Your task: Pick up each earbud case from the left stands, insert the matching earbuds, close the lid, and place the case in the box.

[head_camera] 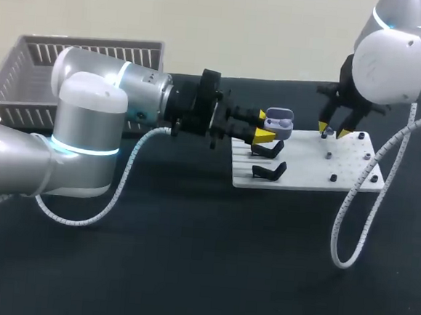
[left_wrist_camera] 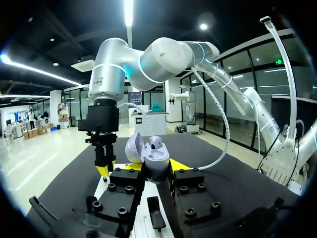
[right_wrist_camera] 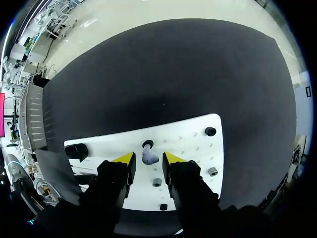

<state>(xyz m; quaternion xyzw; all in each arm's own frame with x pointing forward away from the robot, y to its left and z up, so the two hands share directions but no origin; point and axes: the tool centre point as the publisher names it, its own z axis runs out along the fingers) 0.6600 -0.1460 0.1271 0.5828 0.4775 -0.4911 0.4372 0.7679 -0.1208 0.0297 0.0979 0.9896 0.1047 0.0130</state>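
Case: lavender earbud case (left_wrist_camera: 159,159), clamped from both sides between the yellow tips of the left gripper (left_wrist_camera: 156,167); held up in the air over the left end of the white board (head_camera: 356,158), lid (left_wrist_camera: 133,148) swung open.
Contents: something rounded sits in the open well, possibly one earbud already in place; cannot say for sure.
Earbud: small pale earbud (right_wrist_camera: 150,159) propped up on a dark peg (right_wrist_camera: 147,144), stem end in the peg, head leaning off it above the board.
Right claw: right gripper (right_wrist_camera: 149,157) pointing down at the board, fingers spread narrowly with the earbud between them, a sliver of board showing on each side, so not yet pinched.
Handling, case: likely light; hard, glossy, pebble-rounded shell, so prone to slide in a pinch. Best held on the lower body's flanks, below the seam, as now. Hinge looks the weak part; no pushing on the raised lid.
Handling, earbud: very light, smooth and curved; apt to roll or squirt out of a hard squeeze. Gentle pinch across its widest part seems best.
Board: flat, stiff, matt white plate dotted with small holes, with a few short dark pegs.
Stands: black angled stands (head_camera: 269,152) at the board's left end, thin and rigid-looking, bare.
Basket: grey slatted plastic basket (head_camera: 95,43) behind the left arm, well apart from the case; presumably the box for finished cases.
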